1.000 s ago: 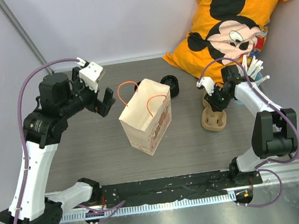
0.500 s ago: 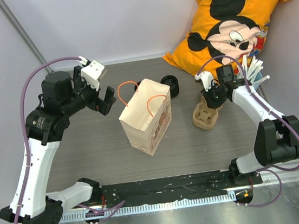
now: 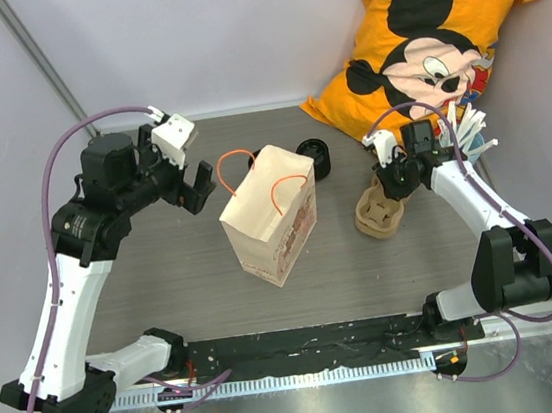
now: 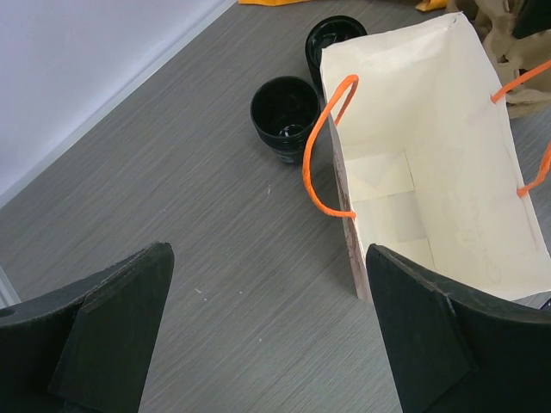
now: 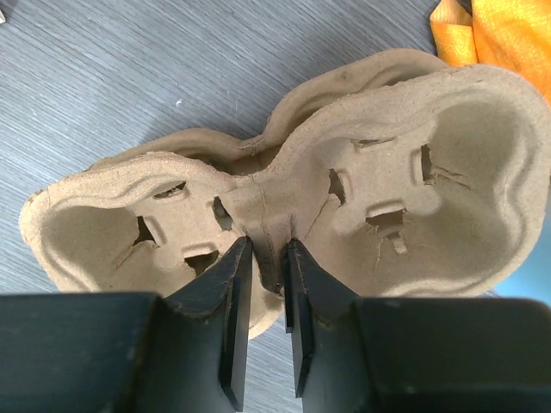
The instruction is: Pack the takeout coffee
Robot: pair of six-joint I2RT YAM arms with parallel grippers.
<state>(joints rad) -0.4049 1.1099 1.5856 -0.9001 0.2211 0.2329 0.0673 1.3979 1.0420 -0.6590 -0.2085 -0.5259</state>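
Mid-tabletop, paper bag: the brown paper bag (image 3: 269,215) is standing upright with its mouth gaping open, its pale inner walls and folded floor showing in the left wrist view, and its orange cord handles arching over the rim.
Takeout coffee cup: the takeout coffee cup (image 4: 284,118) is sitting upright and uncovered on the tabletop just beside the bag's far left corner, outside the bag, its inside showing dark.
Second black piece: a black round piece (image 4: 336,39) is lying just past the cup, against the bag's far edge; whether it is a lid or a cup is not clear.
Pulp carrier: the beige pulp cup carrier (image 5: 284,198) is lying to the right of the bag, both wells facing up.
Right end effector: the right end effector (image 5: 265,258) is pinching the carrier's middle ridge between its two wells.
Left end effector: the left end effector (image 4: 267,258) is hanging left of the bag with its fingers spread wide, gripping nothing.
Tabletop: the tabletop (image 3: 163,271) is showing grey wood grain, with pale walls closing it in.
Far right: a cluster of white straws (image 3: 469,124) is sticking up beside an orange Mickey Mouse cloth (image 3: 445,24) leaning in the corner.
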